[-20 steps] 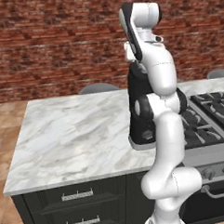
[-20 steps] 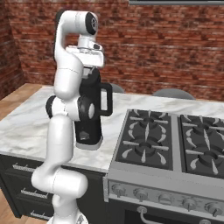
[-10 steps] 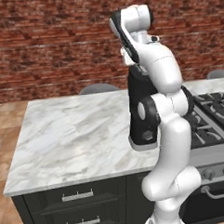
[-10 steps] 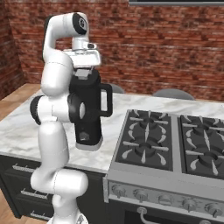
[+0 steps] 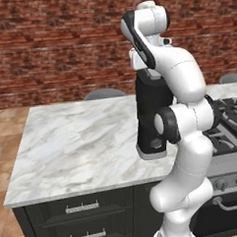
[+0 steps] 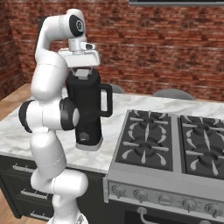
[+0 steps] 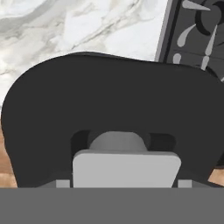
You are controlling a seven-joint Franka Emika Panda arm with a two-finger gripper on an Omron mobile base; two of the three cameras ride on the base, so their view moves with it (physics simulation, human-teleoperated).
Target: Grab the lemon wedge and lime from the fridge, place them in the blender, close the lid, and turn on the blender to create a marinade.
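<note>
Right base view: blender [image 6: 89,114] upright on counter [image 6: 17,127] beside stove [image 6: 175,148], lid [image 7: 109,118] apparently seated; jaws [image 6: 82,72] spread wide around the lid's grey handle. Probably only switching on left.

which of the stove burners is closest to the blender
The front-left burner, at the stove's edge next to the marble counter, is closest to the blender. The other burners lie further right or further back.

No text, label, brand, number or sign can be read on anything here.
</note>
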